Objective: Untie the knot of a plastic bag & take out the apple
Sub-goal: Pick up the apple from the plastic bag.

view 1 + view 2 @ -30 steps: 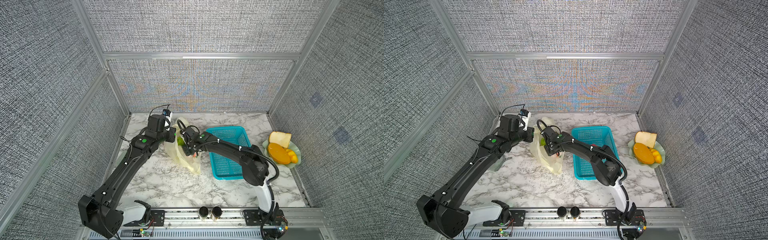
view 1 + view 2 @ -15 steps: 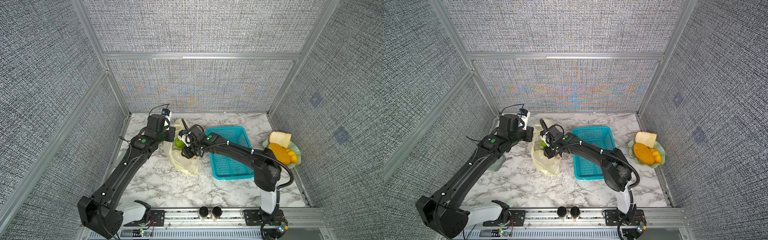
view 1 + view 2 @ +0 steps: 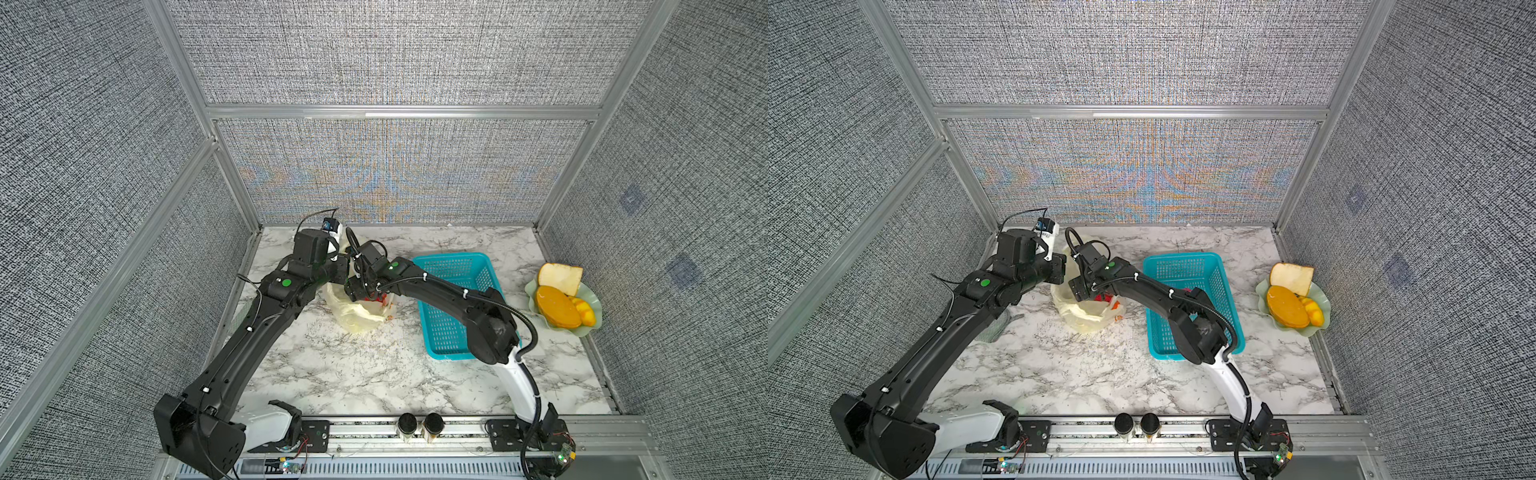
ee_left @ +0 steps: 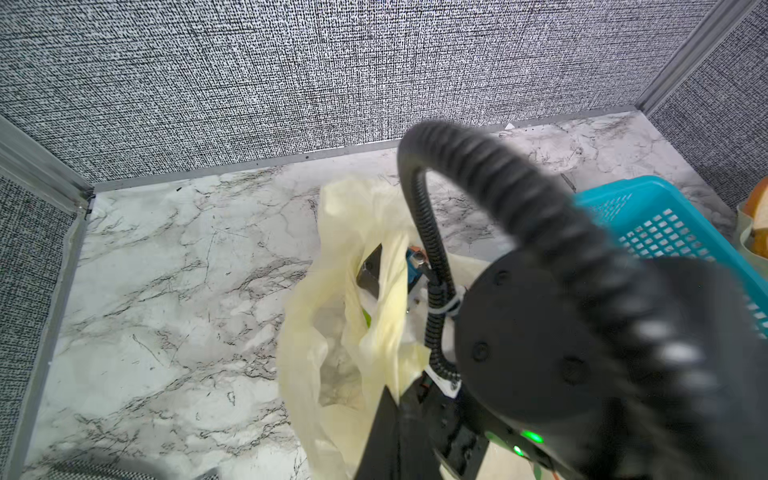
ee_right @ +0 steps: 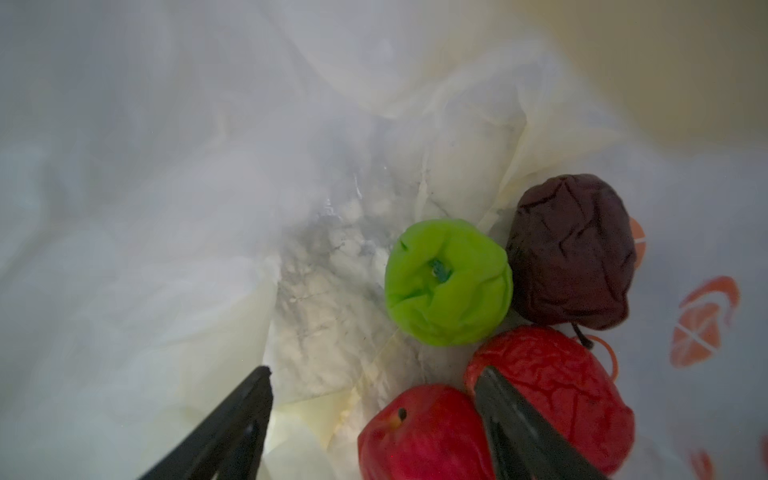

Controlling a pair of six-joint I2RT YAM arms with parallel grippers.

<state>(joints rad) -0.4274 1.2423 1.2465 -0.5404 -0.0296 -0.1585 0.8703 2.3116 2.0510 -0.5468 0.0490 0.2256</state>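
Left end effector (image 4: 388,415) tight on rim of plastic bag (image 4: 301,324) — right end effector (image 5: 374,370) agape, empty.

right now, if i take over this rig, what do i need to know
Left gripper: shut, seemingly pinching the plastic bag rim, holding the mouth open.
Right gripper: open, inside the bag; the red apple shows between its jaws, not gripped.
Done: no knot visible, bag open.
Left to do: close on the apple, lift it out. A green fruit, wrinkled red fruit and dark wrinkled fruit lie beside it.
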